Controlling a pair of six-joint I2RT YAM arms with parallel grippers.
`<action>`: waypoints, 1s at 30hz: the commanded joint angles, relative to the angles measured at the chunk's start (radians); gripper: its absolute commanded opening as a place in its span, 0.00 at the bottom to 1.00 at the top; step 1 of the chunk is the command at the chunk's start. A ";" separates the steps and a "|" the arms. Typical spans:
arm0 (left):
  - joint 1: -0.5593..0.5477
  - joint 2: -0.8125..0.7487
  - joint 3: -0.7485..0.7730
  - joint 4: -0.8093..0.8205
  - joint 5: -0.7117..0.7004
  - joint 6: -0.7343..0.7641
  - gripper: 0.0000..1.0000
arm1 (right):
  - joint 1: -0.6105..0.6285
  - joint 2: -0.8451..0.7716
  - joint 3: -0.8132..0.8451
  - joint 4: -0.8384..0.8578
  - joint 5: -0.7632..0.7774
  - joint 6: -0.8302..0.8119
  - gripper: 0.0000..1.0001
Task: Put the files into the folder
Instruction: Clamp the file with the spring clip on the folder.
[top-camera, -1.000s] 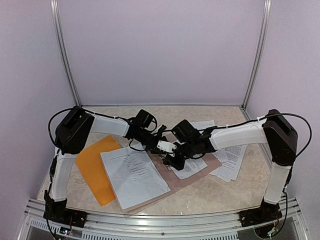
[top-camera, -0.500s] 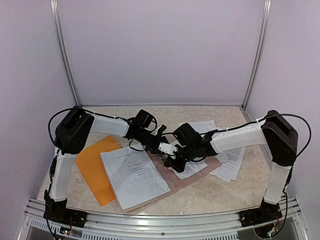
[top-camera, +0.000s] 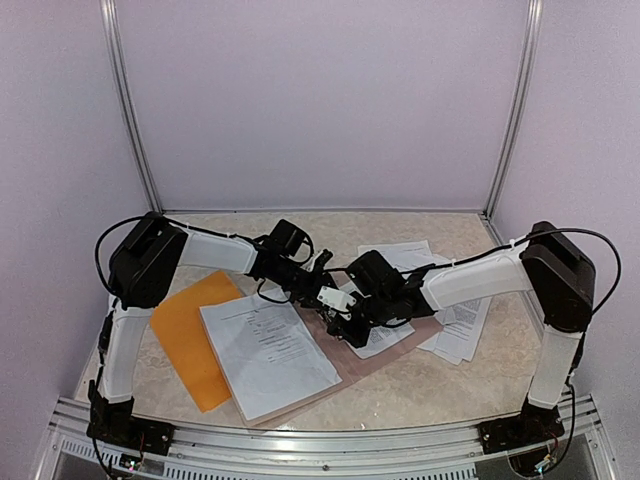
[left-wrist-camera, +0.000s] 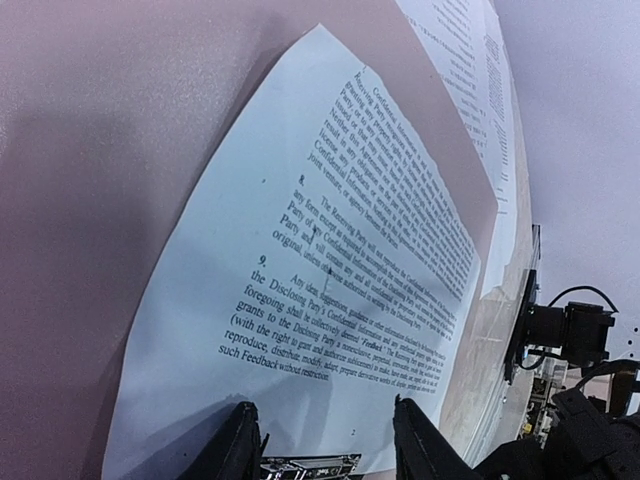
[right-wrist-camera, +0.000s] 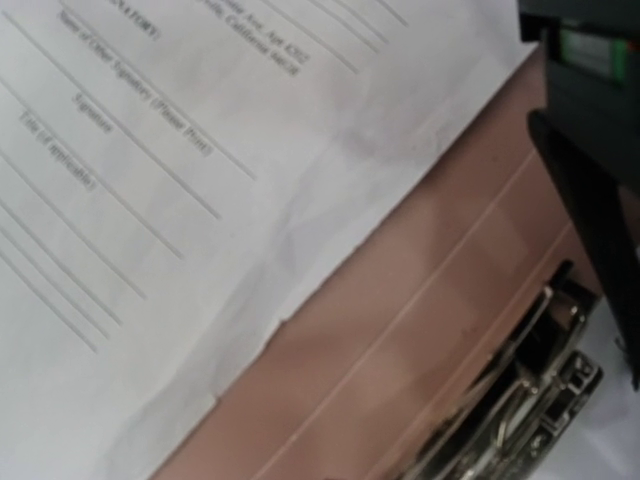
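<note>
Tearing is my worry if the clip (right-wrist-camera: 505, 420) is biting the files (left-wrist-camera: 330, 260) while I am pulling; my left gripper (left-wrist-camera: 325, 445) is sitting around it, squeezing or not I cannot tell, my right gripper (top-camera: 345, 325) hanging closed, the folder (top-camera: 180, 335) lying left

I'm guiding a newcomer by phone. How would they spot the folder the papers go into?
On the table, look beside the left arm. The folder lies flat there, partly under a printed white sheet. It alone is bright orange; the clipboard is dull brown.
</note>
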 joint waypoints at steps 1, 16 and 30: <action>0.006 -0.005 -0.038 -0.070 -0.037 0.026 0.43 | -0.022 0.053 -0.049 -0.107 0.042 0.031 0.00; 0.004 -0.003 -0.044 -0.073 -0.041 0.041 0.43 | -0.079 0.030 -0.004 -0.144 -0.022 0.015 0.00; 0.003 -0.019 -0.022 -0.087 -0.015 0.051 0.44 | -0.100 0.036 -0.023 -0.113 -0.103 0.004 0.00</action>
